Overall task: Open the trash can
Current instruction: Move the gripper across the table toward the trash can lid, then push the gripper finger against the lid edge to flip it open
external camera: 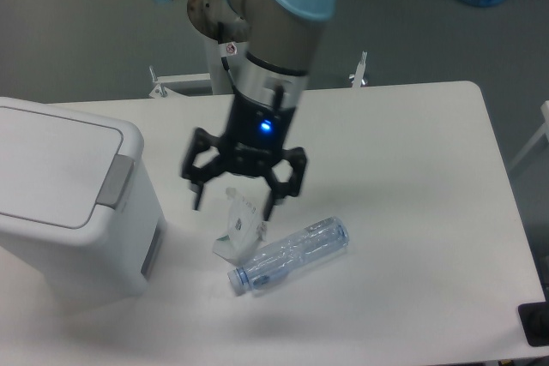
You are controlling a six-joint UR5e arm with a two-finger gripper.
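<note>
Hanging above the white table (412, 212), the gripper (233, 203) points downward with its two black fingers spread wide and nothing between them. A blue light glows on its wrist, just above the finger mount. One fingertip (196, 204) sits toward the trash can, the other (269, 212) overlaps the top of a small crumpled white carton (239, 227) in the picture; whether it touches the carton cannot be told from this view. The arm (279, 27) rises from the gripper toward 12 o'clock, grey with light-blue joint caps, and passes in front of the white mounting column at the far edge of the table.

At 9 o'clock from the gripper stands the trash can (60, 203), a large white boxy bin with rounded corners, cut off by the left edge of the frame. Its flat lid (47, 165) lies closed, flush with the body. A grey push-button strip (115, 181) runs along the lid's right edge, and a grey panel (152, 250) is set low on the side facing the gripper. The gripper is near the bin but apart from it.

Lying at about 5 o'clock from the gripper, a clear plastic bottle (290, 255) rests on its side, blue cap end toward 7 o'clock. The carton leans against the bottle's cap end, touching it.
</note>
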